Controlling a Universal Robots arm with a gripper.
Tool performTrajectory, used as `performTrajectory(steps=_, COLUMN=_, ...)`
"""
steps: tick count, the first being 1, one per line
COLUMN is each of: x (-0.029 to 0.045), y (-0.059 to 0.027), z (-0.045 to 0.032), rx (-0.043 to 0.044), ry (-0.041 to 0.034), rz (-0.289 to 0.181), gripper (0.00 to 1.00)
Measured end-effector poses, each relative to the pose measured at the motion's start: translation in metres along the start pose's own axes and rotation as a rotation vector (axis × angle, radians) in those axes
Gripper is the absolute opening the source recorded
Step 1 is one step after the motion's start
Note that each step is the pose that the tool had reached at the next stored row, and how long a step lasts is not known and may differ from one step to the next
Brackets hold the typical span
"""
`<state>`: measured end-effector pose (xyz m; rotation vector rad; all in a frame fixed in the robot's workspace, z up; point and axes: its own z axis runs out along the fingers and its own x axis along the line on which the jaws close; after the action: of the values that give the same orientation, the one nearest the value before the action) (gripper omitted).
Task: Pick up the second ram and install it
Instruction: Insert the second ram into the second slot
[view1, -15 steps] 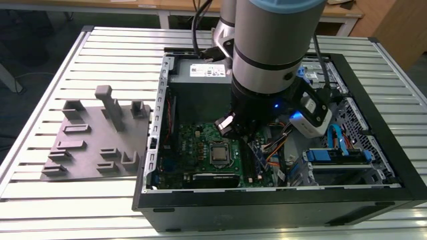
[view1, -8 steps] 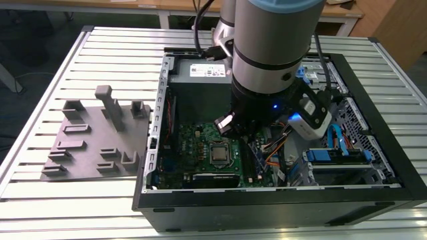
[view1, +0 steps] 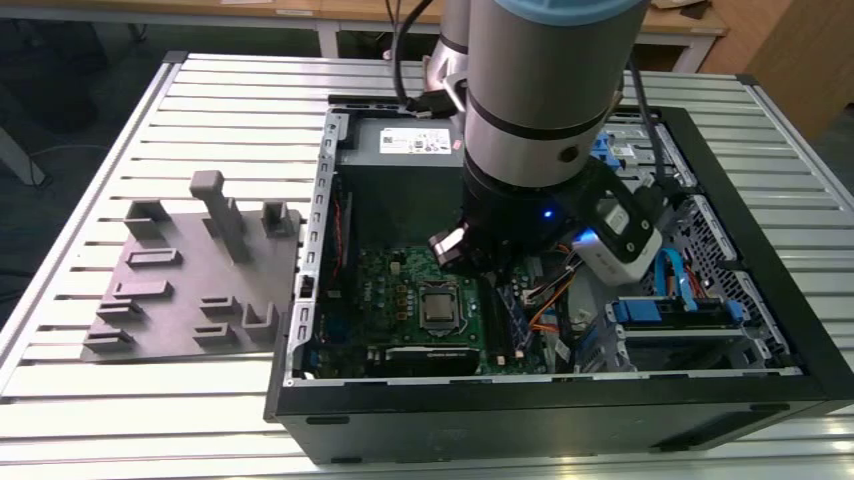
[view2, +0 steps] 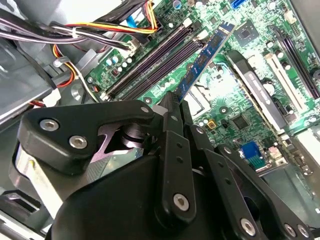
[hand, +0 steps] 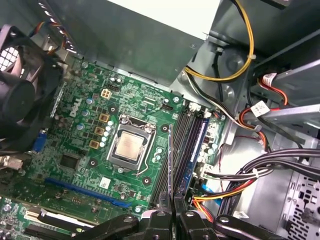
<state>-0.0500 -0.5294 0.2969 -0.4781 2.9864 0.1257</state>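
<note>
My gripper (view2: 175, 102) (hand: 172, 214) is shut on the second ram (view2: 206, 54), a long narrow dark stick with a row of chips. In the first wrist view the second ram (hand: 171, 165) appears edge-on, standing upright just above the row of memory slots (hand: 185, 150) beside the processor (hand: 129, 146). I cannot tell whether its lower edge touches a slot. One neighbouring slot holds what looks like another stick with a blue edge (hand: 198, 142). In the exterior view the arm (view1: 534, 150) reaches down into the open computer case over the motherboard (view1: 394, 285).
A grey fixture plate (view1: 187, 280) with upright posts lies on the table at the exterior view's left of the case (view1: 534, 400). Bundled cables (hand: 250, 170) run close beside the slots. A black fan (hand: 20, 100) and an expansion card (view2: 260, 95) stand on the board.
</note>
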Motion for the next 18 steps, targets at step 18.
performTrajectory(steps=18, x=0.0000, y=0.0000, z=0.0003, rx=0.0145, ry=-0.0074, rz=0.114, gripper=0.14)
